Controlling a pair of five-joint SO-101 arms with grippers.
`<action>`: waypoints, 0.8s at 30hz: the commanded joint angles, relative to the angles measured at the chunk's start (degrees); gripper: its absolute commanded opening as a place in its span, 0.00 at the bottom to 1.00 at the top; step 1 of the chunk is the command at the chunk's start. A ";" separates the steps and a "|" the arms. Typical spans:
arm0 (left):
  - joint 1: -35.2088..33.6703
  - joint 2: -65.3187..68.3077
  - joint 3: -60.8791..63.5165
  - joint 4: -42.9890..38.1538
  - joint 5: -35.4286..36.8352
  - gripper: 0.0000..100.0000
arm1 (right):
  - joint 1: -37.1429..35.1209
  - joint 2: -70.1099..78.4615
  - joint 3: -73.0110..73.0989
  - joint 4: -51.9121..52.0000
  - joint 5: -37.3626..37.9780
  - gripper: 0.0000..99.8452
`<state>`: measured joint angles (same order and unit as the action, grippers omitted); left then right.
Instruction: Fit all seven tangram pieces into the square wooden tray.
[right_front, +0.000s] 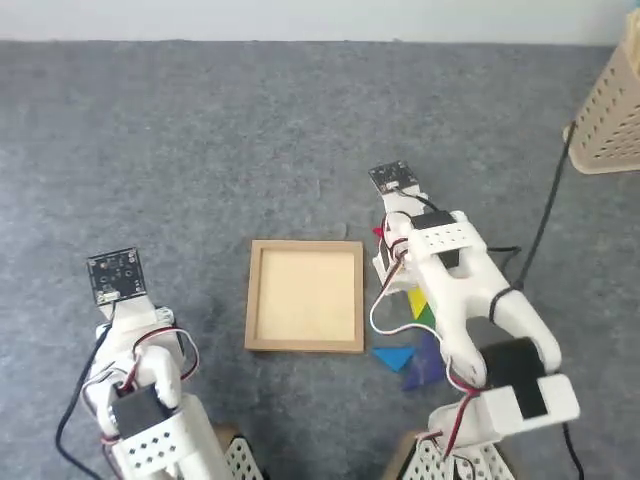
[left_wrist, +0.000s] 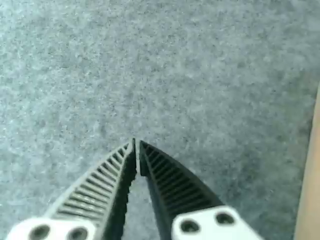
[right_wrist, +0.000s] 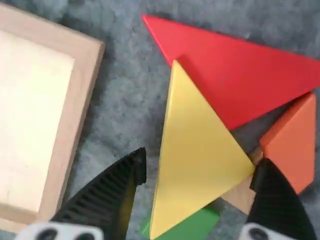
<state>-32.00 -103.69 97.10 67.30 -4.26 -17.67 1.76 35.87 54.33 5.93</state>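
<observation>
So the right end effector (right_wrist: 200, 167) is spread wide over the yellow triangle (right_wrist: 192, 145) in the pile just beside the wooden tray (right_front: 254, 295), while the left end effector (left_wrist: 136, 146) sits pinched closed over the grey table (left_wrist: 150, 60).

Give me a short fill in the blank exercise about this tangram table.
The wooden tray holds ___ pieces.
The right gripper is ___, straddling the yellow triangle.
The left gripper is ___ over bare carpet.
The red triangle lies partly ___ the yellow one.
Missing words: no; open; shut; under.
</observation>
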 joint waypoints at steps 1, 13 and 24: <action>0.18 -0.44 -0.48 0.35 0.88 0.01 | 0.75 0.66 -2.11 -1.98 1.41 0.33; 0.18 -0.44 -0.48 0.35 0.88 0.01 | 0.31 1.36 -2.11 -2.59 1.23 0.18; 0.18 -0.44 -0.48 0.35 0.88 0.01 | 0.13 0.31 -2.20 -2.15 1.05 0.18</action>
<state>-32.09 -103.69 97.10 67.30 -4.26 -17.23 3.16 35.34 52.13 5.93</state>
